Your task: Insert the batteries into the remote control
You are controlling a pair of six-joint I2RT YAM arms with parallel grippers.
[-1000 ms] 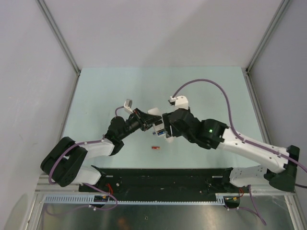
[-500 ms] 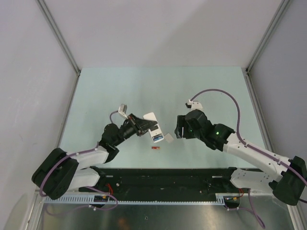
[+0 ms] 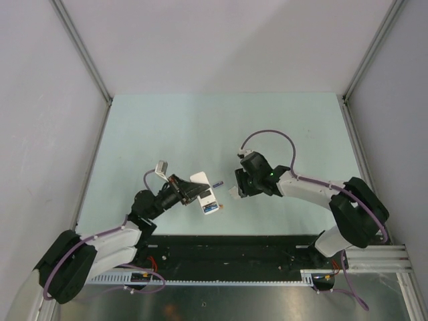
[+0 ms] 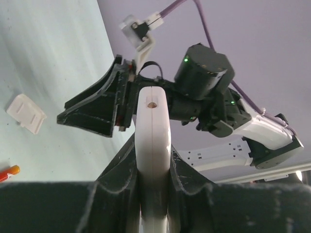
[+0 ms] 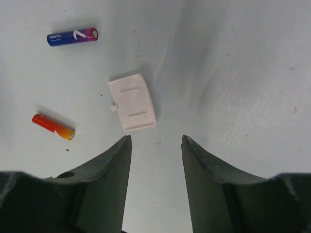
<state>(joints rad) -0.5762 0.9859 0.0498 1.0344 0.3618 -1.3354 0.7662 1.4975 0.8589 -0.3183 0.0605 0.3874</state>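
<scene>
My left gripper (image 3: 198,192) is shut on the white remote control (image 3: 204,195), which lies broad side up between its fingers (image 4: 153,145). A blue piece shows at the remote's near end. On the table lie a blue-purple battery (image 5: 72,37), seen from above just right of the remote (image 3: 217,182), and a red battery (image 5: 53,126) with a yellow tip (image 4: 7,172). My right gripper (image 5: 155,141) hangs open just above the table, right of the remote (image 3: 239,188). Nothing is between its fingers.
A small white battery cover (image 5: 132,103) lies flat just ahead of the right fingertips (image 3: 234,192), also in the left wrist view (image 4: 26,112). The pale green table (image 3: 200,127) is walled by grey panels, with a black rail (image 3: 234,251) along the near edge.
The right gripper has pulled away from the remote, dropped toward the table by the cover, and its jaws have narrowed. The left gripper has carried the remote toward the near left.
</scene>
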